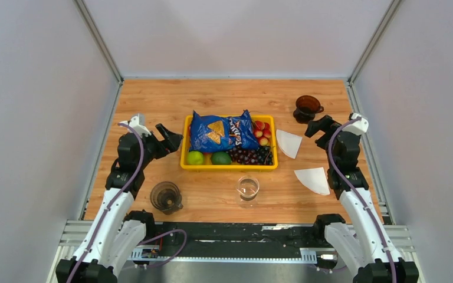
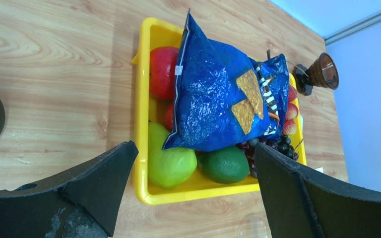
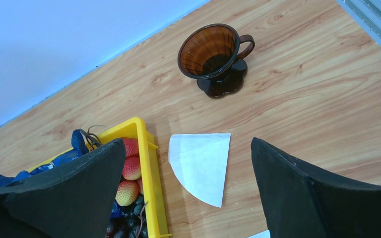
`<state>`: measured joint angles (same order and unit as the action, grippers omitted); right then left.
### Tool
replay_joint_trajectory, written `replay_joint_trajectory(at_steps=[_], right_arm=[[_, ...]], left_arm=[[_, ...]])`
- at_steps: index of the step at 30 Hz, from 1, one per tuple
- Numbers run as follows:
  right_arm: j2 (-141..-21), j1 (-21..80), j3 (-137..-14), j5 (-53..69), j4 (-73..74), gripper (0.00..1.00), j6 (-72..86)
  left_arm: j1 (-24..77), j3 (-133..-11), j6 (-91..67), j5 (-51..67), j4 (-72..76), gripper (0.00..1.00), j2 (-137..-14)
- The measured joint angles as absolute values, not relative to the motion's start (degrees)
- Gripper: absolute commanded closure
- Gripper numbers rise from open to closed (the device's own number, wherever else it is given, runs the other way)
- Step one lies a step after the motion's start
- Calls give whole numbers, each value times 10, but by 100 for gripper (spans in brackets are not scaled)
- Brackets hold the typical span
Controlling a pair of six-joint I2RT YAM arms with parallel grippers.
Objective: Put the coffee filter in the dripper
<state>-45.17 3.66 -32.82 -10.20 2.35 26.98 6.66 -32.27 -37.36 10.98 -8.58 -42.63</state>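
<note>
Pale wooden table [image 1: 212, 97] between grey walls, seen from above and from both wrists. We take the yellow plastic tray [image 1: 229, 167] at its centre as the landmark.

**Task's things.** One white paper coffee filter [image 3: 202, 166], a folded fan shape, lies flat on the table just right of the tray. A second filter of the same kind [image 1: 313, 179] lies further right and nearer the arms. The brown translucent plastic dripper [image 3: 213, 49] stands upright beyond the tray's far right corner, well apart from both filters, and its cone is empty.

**Hands.** The left hand [image 1: 174, 137] hangs just left of the tray and the right hand [image 1: 317, 125] just right of it, beyond the first filter. Both have their jaws spread wide and hold nothing.

**Handling.** We judge the filter to be very light, limp and easily creased. Lying flat, it offers little to pinch and may slide. We judge a hold at its straight edge or a corner to be most promising.

**Containers.** The tray holds a crumpled blue chip bag [image 1: 218, 132], two green fruits [image 1: 195, 157], dark grapes [image 1: 250, 155] and small red fruits [image 1: 262, 132]. In front of the tray stand a clear glass cup [image 1: 248, 187] and, to the left, a second brown cone-shaped vessel [image 1: 166, 196]. Both appear empty.
</note>
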Motion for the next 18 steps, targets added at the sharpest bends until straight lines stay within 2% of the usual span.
replay_joint_trajectory(at_steps=[12,18], right_arm=[[-438,37,-326,-13,29,0,269],[-438,37,-326,36,29,0,269]], left_arm=[[67,-349,-371,106,-171,0,-422],[67,-381,-372,88,-286,0,-433]])
